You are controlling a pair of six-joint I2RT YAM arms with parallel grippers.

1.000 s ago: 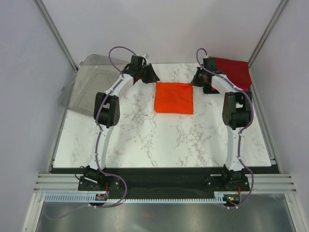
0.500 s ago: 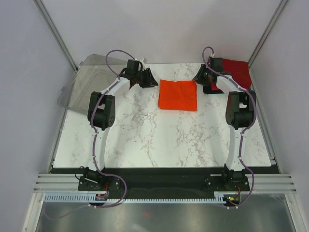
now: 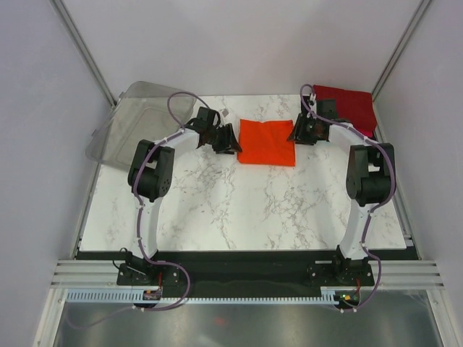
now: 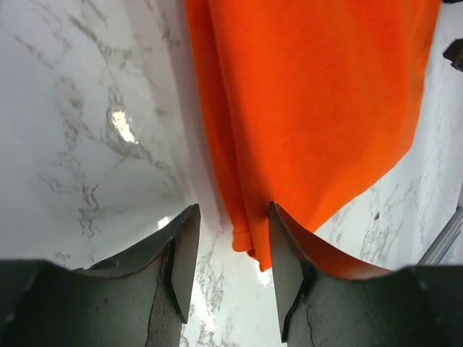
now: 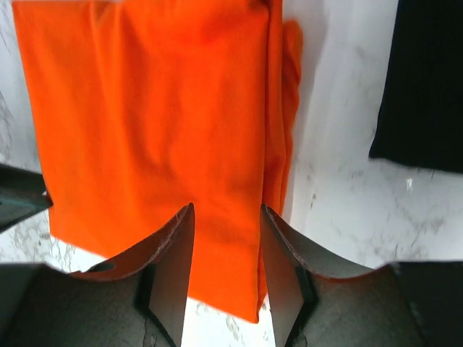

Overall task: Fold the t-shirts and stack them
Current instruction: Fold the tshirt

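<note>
The orange t-shirt (image 3: 266,142), folded to a neat rectangle, lies flat on the far middle of the white marble-patterned table (image 3: 239,210). The left gripper (image 3: 228,139) sits at the shirt's left edge with its jaws apart; in its wrist view a layered corner of the shirt shows in the gap, and nothing is pinched. The right gripper (image 3: 300,132) is at the shirt's right edge, jaws likewise apart over the cloth, holding nothing.

Right of the shirt, in the table's far corner, lies a folded dark red t-shirt (image 3: 347,105). The right wrist view shows black cloth (image 5: 427,79) just beyond the orange edge. Well to the shirt's left a clear plastic bin (image 3: 123,130) leans tilted off the table's edge. Plain grey walls (image 3: 239,43) with slanting metal posts (image 3: 79,54) enclose the table.
</note>
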